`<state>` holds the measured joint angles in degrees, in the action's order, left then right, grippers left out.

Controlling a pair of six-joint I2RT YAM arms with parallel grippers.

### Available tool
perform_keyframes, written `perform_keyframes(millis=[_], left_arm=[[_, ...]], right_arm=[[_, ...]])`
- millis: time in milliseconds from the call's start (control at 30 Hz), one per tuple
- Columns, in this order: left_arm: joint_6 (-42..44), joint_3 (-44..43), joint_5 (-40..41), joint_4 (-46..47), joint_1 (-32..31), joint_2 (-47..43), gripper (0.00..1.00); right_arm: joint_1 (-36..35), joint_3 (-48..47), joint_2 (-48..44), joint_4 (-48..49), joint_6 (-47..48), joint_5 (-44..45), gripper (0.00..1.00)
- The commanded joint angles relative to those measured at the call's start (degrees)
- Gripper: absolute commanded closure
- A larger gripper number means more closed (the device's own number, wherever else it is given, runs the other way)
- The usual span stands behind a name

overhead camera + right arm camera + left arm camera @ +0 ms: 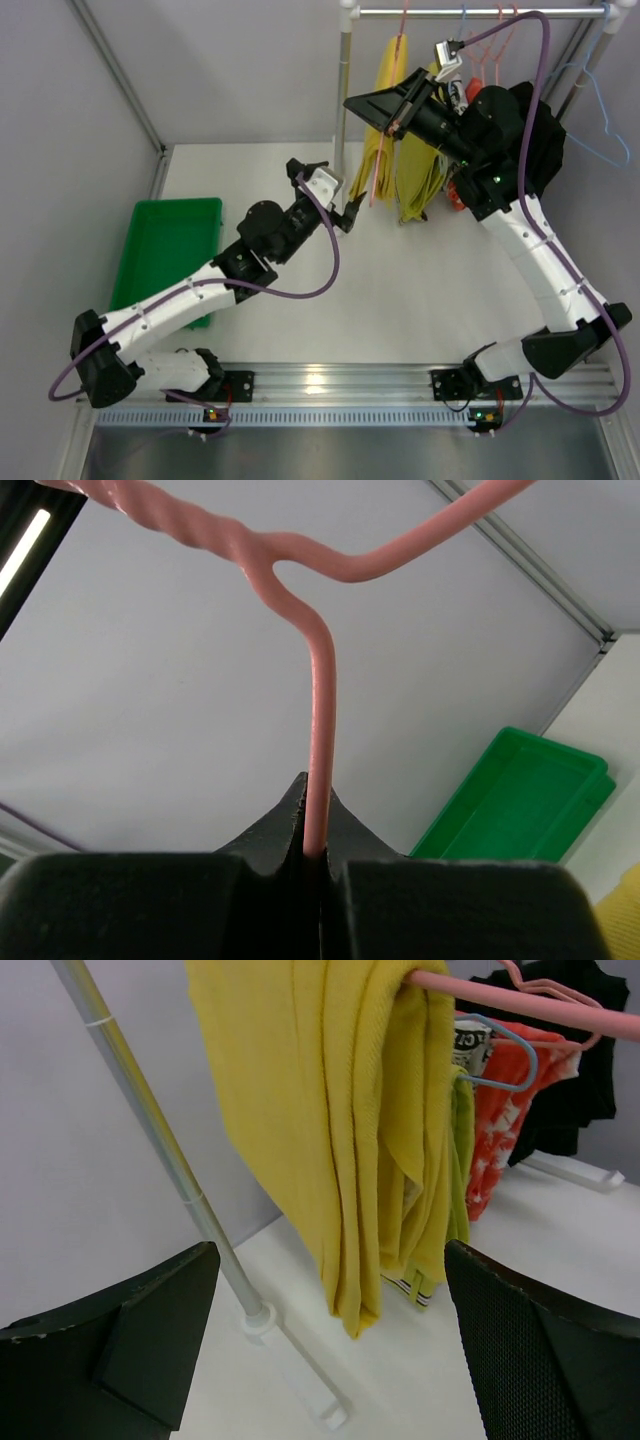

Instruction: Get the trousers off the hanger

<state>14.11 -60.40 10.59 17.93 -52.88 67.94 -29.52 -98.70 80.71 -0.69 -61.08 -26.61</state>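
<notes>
Top view: a white table (300, 300) is boxed in by grey walls, with a green tray (170, 240) at its left and a rack (480, 12) at the far edge. The yellow trousers (388, 75) and olive trousers (418, 180) hang side by side from the rack. The right gripper (398, 118) is up against the yellow pair, on the pink hanger (377, 170). The left gripper (352, 215) sits low, just left of the hems and apart from them.

Left wrist: its fingers (130, 1350) are spread wide. The yellow trousers are draped over the hanger bar beyond them, untouched, with the olive pair behind. Letters on a printed cloth (468, 1045) are too small to read.

Right wrist: its fingers (180, 900) are pressed together, pinching the hanger wire. A yellow corner shows at bottom right.
</notes>
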Motion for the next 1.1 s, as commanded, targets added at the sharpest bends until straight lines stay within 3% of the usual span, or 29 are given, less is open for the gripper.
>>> perform_keyframes(millis=[0,67,200,600,1067], left_arm=[[0.57,-3.93,5.38,12.99,-0.2,3.06,0.01],[-0.22,-6.74,7.51,14.22,-0.12,5.7,0.03],[-1.8,-5.87,4.45,18.19,-0.12,5.71,0.06],[-5.05,-7.63,3.3,19.33,-0.12,8.08,0.15],[-9.27,-7.27,1.8,19.07,-0.99,7.11,0.14]], right_arm=[[-0.72,-4.67,-4.85,9.57,4.21,1.12,1.0],[-0.72,-4.14,-5.29,9.39,3.95,1.21,1.0],[-0.72,-3.0,-6.79,8.95,3.16,1.21,1.0],[-0.63,-1.94,-8.2,7.64,2.63,2.09,1.0],[-0.72,-5.54,-5.3,3.33,0.26,7.36,1.0]])
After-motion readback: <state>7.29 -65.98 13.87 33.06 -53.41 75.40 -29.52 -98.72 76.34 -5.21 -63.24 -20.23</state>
